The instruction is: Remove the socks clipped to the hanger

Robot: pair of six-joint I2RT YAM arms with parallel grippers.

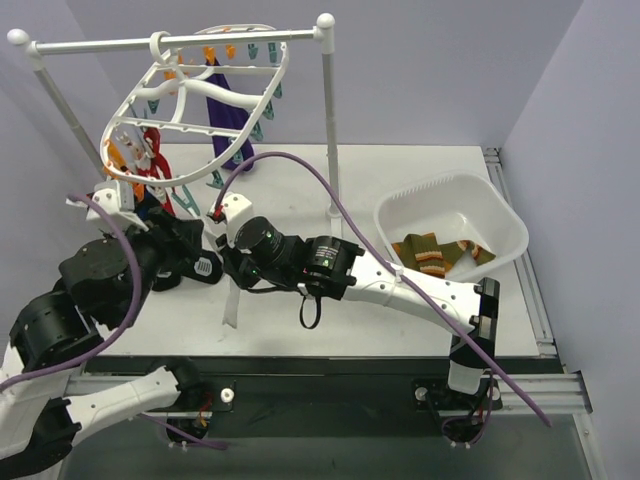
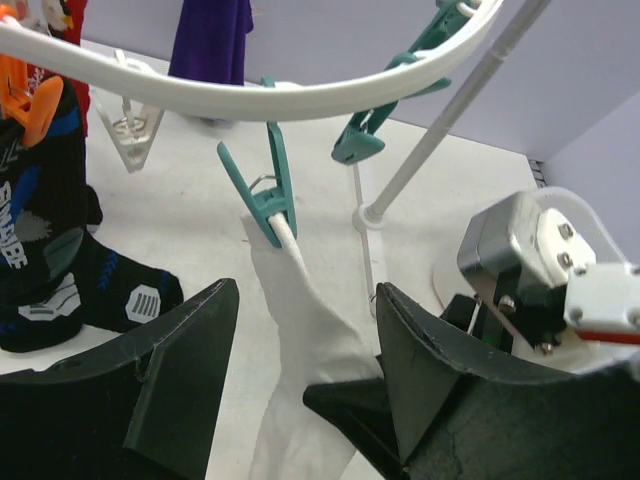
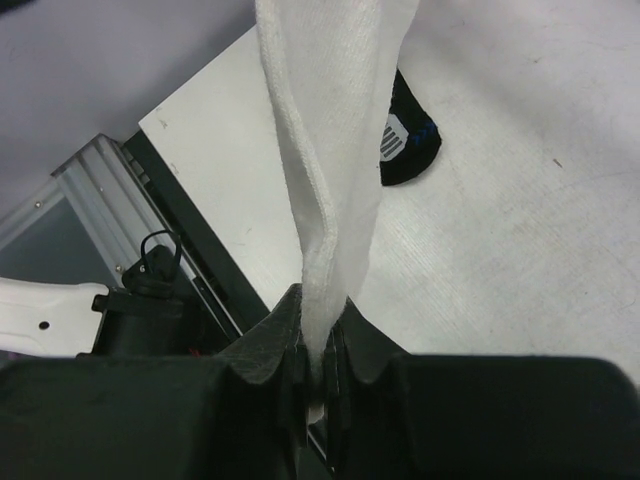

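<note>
Socks update: the white sock (image 2: 300,330) hangs from a teal clip (image 2: 265,195) on the near rim of the hanger (image 1: 200,110), which sits on the white pole rail stand (image 1: 325,120) up around 10 o'clock over the desk (image 1: 390,335). The right gripper (image 3: 318,370) is pressed together on the middle part of that white sock. In the right wrist view the fabric runs folded straight down into the closed fingers, pinched tight. The left gripper (image 2: 305,310) is spread wide. Its two black fingers (image 2: 190,350) stand on either side of the same sock just below the clip, with the sock hanging in the gap between them, and I can't tell if either finger actually touches the cloth. From above, both grippers meet over the left part of the desk, just under the low edge of the hanger, which is tilted down toward the arms. At about 9 o'clock in the left wrist view a black sock with blue marks (image 2: 50,250) hangs from an orange clip (image 2: 35,105), its toe resting on the desk. The purple sock (image 1: 228,110) hangs at the far side of the frame, toward 12 o'clock, and a red-and-white sock (image 1: 150,160) is clipped on the left side of the ring. Over at 3 o'clock the white basin (image 1: 450,185) sits on the desk with the olive/brown striped socks (image 1: 435,255) lying in it, well apart from the hanger.
</note>
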